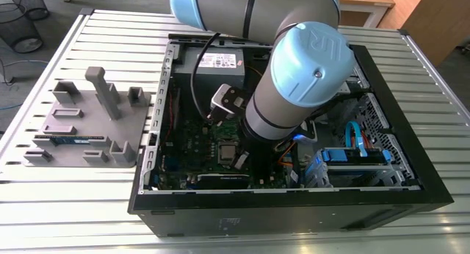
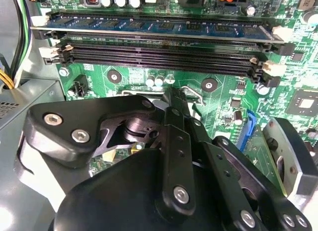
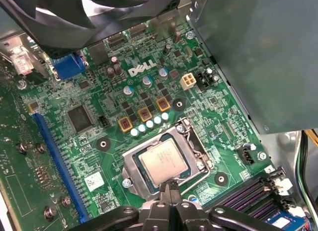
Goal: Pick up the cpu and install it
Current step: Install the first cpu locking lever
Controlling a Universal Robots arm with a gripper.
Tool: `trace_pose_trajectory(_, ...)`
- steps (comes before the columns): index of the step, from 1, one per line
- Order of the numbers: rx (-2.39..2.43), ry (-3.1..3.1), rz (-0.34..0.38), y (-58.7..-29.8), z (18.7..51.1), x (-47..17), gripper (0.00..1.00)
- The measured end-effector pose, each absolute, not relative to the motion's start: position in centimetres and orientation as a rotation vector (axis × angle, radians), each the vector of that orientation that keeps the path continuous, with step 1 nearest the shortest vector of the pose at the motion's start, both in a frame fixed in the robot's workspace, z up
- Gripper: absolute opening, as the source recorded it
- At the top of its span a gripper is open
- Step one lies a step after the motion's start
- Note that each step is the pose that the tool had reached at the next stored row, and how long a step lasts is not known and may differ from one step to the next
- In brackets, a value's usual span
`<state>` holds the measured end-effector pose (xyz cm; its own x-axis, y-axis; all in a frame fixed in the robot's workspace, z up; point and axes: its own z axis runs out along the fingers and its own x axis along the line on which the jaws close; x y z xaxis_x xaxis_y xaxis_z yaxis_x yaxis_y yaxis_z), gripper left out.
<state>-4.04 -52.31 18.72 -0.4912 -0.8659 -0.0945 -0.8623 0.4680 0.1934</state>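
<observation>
One chip, one clenched gripper, as I see them from my remote station. In the first wrist view the cpu (image 3: 163, 161) lies flat in its socket frame (image 3: 130, 165) on the green motherboard (image 3: 89, 156), silver top upward, inside the open computer case (image 1: 294, 218) on the slatted table (image 1: 74, 210). The gripper (image 3: 171, 185) hangs just beside one edge of the chip, fingers pressed together with nothing between them; I cannot tell whether it touches. I judge the cpu light, rigid and slick on its metal lid, with a delicate underside. Any hold belongs on two opposite side edges, kept level, with a modest squeeze.
</observation>
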Motion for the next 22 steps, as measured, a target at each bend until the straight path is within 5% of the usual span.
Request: trace_pose_trajectory(22,1.645,-2.631,-0.337,-52.32,18.47,-3.75,0.11)
